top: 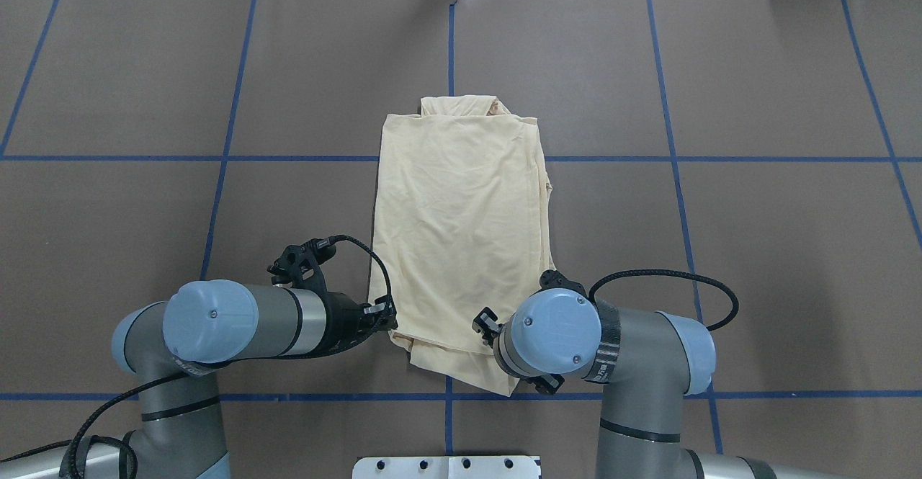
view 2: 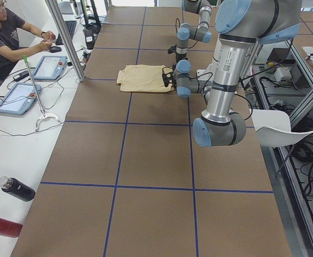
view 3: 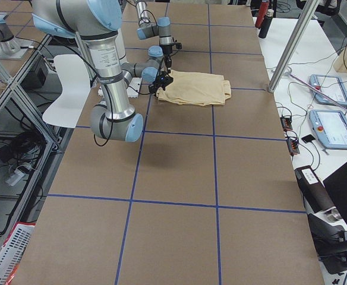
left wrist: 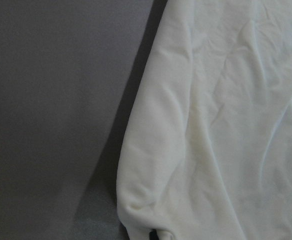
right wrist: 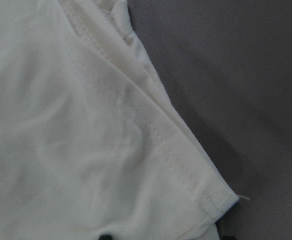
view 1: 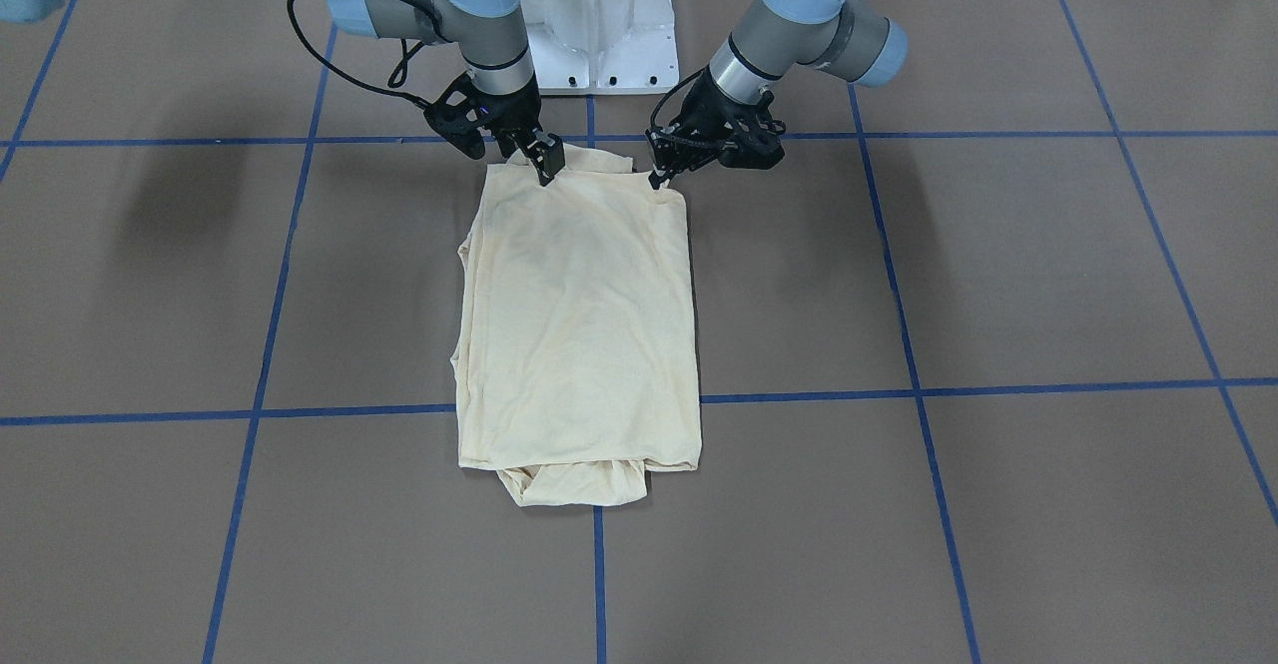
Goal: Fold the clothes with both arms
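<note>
The pale cream shirt (view 1: pixel 579 315) lies folded into a long narrow rectangle, plain side up, in the middle of the brown table (top: pixel 720 248). Both grippers sit at the end of it nearest the robot base. My left gripper (view 1: pixel 659 178) is shut on that end's corner, and it also shows in the overhead view (top: pixel 389 318). My right gripper (view 1: pixel 547 163) is still open over the other corner, where the cloth rises a little; from overhead its wrist hides most of it. Each wrist view shows cream shirt (left wrist: pixel 211 125) (right wrist: pixel 61 140) beside bare table, with only dark slivers of finger at the bottom edge.
The white pedestal base (view 1: pixel 599 25) stands just behind the grippers. Blue tape lines (view 1: pixel 919 389) grid the table. A person (view 2: pixel 6 32) sits at a side desk with tablets (view 2: pixel 49 67), past a metal pole (view 2: pixel 65 37). Bottles (view 2: pixel 17 188) lie on that desk.
</note>
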Controlling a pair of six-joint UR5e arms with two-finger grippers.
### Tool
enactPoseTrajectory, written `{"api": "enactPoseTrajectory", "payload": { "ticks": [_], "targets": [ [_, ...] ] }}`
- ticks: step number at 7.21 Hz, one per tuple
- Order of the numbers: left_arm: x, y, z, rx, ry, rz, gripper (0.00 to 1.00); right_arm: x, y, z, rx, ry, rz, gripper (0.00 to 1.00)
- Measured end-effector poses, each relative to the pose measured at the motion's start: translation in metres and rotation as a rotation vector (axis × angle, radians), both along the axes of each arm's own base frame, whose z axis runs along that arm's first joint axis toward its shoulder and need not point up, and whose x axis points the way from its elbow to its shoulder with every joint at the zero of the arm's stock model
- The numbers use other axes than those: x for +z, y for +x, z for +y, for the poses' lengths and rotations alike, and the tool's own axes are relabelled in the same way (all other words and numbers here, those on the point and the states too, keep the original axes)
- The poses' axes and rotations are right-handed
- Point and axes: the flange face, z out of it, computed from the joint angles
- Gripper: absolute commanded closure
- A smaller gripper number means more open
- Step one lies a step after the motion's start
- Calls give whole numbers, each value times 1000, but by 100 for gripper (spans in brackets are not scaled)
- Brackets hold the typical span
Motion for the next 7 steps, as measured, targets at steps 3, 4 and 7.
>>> {"api": "enactPoseTrajectory", "payload": {
  "ticks": [3,4,7],
  "targets": [
    [-1,-2,0,-1,1,3,100,-1,0,-1,0,1,-2,100],
    [-1,-2,0,-2,1,3,100,-2,1,-2,5,-1,-4,100],
    [-1,-2,0,-1,1,3,100,-5,5,-7,13,-4,-9,100]
  ]
}}
